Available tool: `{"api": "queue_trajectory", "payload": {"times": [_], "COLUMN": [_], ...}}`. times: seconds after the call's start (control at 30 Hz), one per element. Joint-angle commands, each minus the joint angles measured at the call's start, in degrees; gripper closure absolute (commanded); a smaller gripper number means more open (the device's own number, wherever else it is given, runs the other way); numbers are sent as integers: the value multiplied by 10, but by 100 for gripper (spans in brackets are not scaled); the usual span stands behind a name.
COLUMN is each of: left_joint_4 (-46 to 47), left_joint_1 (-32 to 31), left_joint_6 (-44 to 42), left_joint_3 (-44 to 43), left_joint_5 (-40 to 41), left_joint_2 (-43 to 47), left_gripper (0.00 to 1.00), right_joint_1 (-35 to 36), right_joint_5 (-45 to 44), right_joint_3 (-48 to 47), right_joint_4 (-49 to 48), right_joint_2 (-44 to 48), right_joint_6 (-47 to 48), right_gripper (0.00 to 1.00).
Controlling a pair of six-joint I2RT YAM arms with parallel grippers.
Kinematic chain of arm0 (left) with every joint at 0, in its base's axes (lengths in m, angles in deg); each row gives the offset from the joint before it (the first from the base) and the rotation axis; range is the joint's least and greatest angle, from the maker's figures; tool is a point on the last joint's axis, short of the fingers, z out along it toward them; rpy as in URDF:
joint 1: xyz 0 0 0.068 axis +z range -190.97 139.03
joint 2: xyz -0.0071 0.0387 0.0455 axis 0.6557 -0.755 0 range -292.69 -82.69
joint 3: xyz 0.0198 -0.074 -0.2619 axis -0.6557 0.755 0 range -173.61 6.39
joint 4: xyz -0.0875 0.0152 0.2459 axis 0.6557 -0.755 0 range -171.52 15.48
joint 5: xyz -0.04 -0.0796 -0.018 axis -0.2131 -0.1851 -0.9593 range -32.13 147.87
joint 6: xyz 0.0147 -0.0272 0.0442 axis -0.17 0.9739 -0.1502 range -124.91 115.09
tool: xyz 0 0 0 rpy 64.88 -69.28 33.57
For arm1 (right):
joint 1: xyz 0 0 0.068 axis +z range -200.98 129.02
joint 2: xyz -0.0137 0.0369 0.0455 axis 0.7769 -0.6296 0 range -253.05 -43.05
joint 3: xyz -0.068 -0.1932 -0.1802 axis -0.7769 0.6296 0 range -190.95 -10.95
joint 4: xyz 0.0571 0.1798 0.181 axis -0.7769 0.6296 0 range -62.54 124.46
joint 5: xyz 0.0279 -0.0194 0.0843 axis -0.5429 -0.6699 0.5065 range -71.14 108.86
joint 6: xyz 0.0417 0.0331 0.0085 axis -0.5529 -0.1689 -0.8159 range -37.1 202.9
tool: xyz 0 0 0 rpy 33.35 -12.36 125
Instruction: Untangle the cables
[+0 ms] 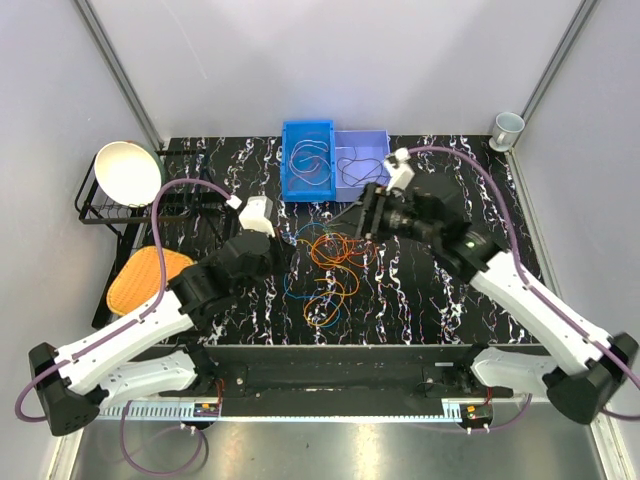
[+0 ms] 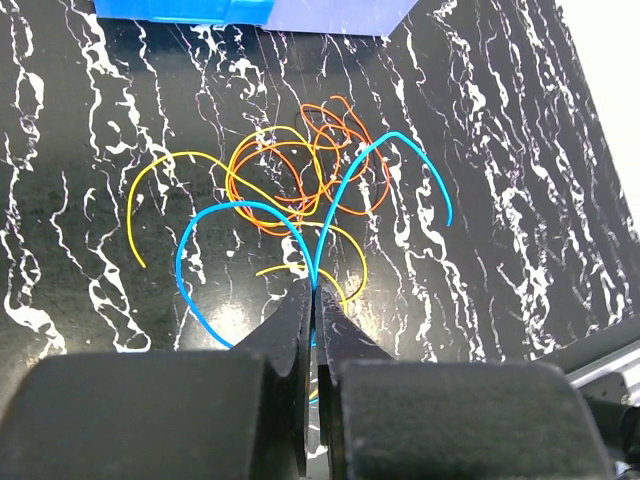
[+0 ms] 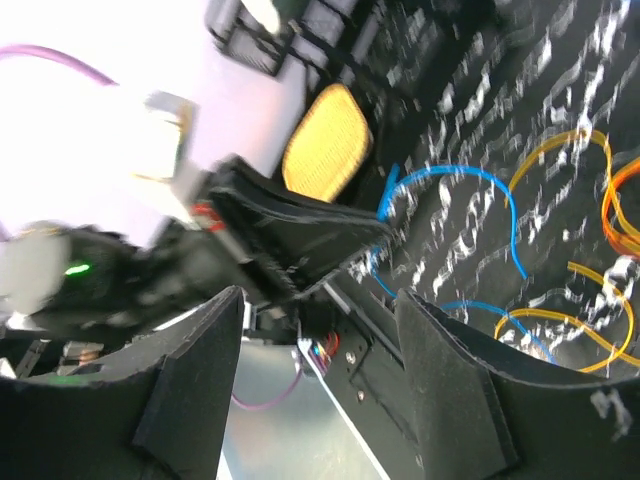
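Observation:
The cables (image 1: 325,262) lie in a loose tangle on the black marbled table, mostly orange (image 2: 300,175), with yellow (image 2: 160,165) and blue loops. My left gripper (image 2: 316,290) is shut on a thin blue cable (image 2: 240,207), whose two arcs spread out from the fingertips over the tangle. In the top view it (image 1: 283,260) sits at the pile's left edge. My right gripper (image 1: 358,218) hovers tilted above the pile's far right side. Its jaws (image 3: 320,300) stand open with nothing between them. Blue (image 3: 470,172) and yellow (image 3: 560,140) loops lie beyond them.
A blue bin (image 1: 288,160) and a lavender bin (image 1: 372,136) stand behind the pile, each holding some cables. At the left are a dish rack with a white bowl (image 1: 128,172) and a yellow mat (image 1: 145,275). A cup (image 1: 507,128) sits at the back right.

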Motion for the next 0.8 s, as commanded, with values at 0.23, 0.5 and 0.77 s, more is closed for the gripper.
{"api": "queue_trajectory", "payload": {"times": [0.23,0.5,0.77], "left_joint_4": [78,103,125], "left_joint_1": [0,0,0], "left_joint_6": [4,-19,-24], "left_joint_3": [19,34,42], "left_joint_5": [-36,-74,-98], "left_joint_2": [8,15,8], "left_gripper": [100,100,100], "right_joint_1": [78,93,98], "right_joint_5": [-80,-97,-116], "right_joint_3": [7,-12,-17], "right_joint_4": [-49,-67,-68], "right_joint_2": [-118,-167,-193], "right_joint_6": [-36,-42,-40], "right_gripper": [37,43,45]}}
